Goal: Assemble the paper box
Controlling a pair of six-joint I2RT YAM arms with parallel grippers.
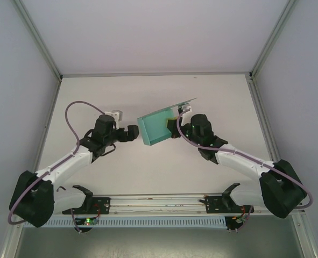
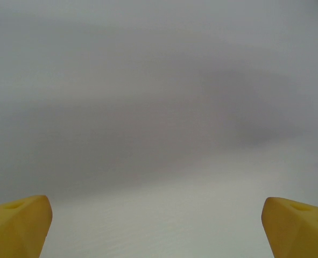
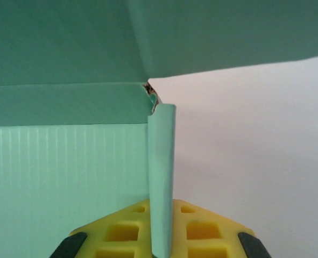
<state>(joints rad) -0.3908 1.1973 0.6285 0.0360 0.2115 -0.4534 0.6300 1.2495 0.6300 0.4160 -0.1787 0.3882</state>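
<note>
Teal-green ribbed card paper box (image 1: 157, 129): partly folded, at table (image 1: 148, 97) centre.
Right gripper (image 3: 161, 231): yellow pads (image 3: 202, 228) pinching its flap (image 3: 162, 161).
Left gripper (image 2: 159, 226): fingers (image 2: 19, 226) spread, empty.

**One box, two arms, two tools**

There is one paper box (image 1: 157, 128), a single piece of teal-green card. One table (image 1: 159, 97) carries two robot arms, the left arm (image 1: 72, 158) and the right arm (image 1: 239, 158). Each arm ends in one tool, so there are two: the left tool (image 1: 135, 133) and the right tool (image 1: 172, 127). Each tool has two yellow pads, four in all. The left wrist view shows one pair (image 2: 19, 226), and the right wrist view shows the other pair, with one narrow card flap (image 3: 161, 161) between them. Two lilac cables (image 1: 67, 115) are present, one looping along each arm. One metal rail (image 1: 159, 200) lies at the table's near edge. Three pale walls (image 1: 153, 32) enclose the table.
</note>
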